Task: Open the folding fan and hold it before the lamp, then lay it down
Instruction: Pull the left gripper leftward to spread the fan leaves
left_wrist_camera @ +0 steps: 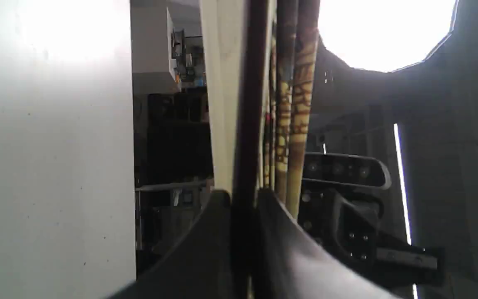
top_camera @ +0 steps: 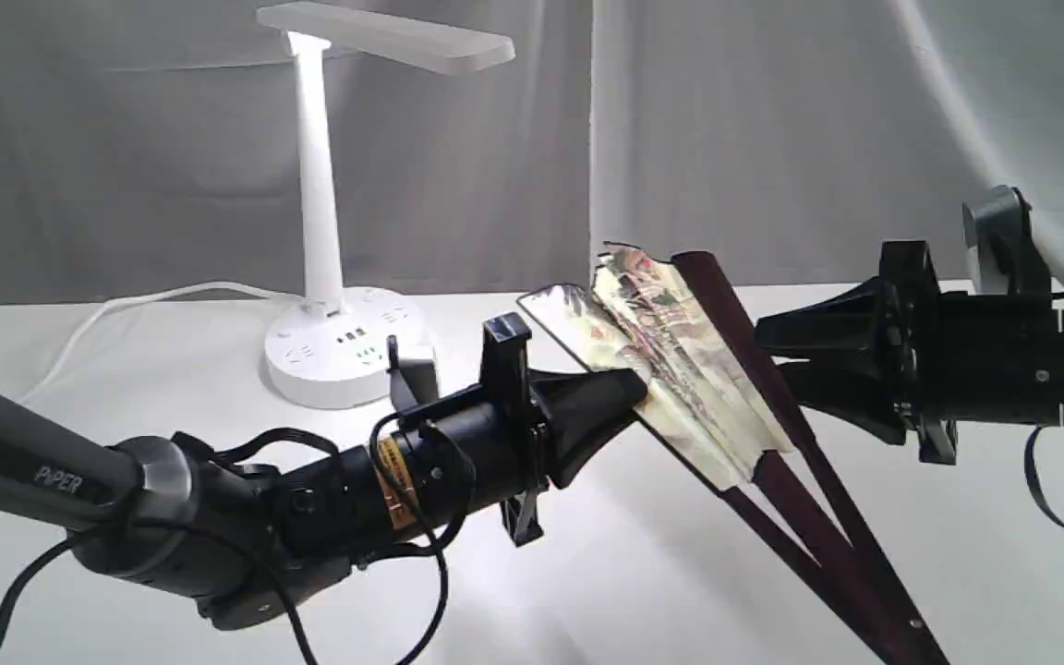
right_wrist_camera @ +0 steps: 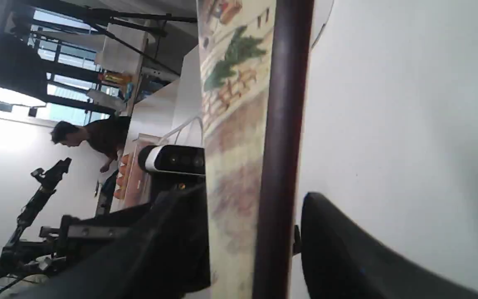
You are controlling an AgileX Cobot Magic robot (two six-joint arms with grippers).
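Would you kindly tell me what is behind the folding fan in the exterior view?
The grey curtain and the white table show behind the folding fan. The lamp stands left of it, uncovered. The fan's guard hides the fingertips of the right gripper.

The fan [top_camera: 671, 351] has a leaf of pleated cream paper, matt and printed in colour. Its ribs and outer guards are dark maroon wood, smooth with a low lacquer sheen. The lamp [top_camera: 318, 203] is smooth white plastic, faintly glossy, and its cord [top_camera: 172, 290] has a white, smooth sheath. The left end effector [top_camera: 638, 392] and right end effector [top_camera: 767, 351] are matt black plastic with smooth tapered fingers. The surface [top_camera: 172, 397] is white, smooth and matt. The backdrop [top_camera: 772, 139] is pale grey cloth, matt and softly creased.
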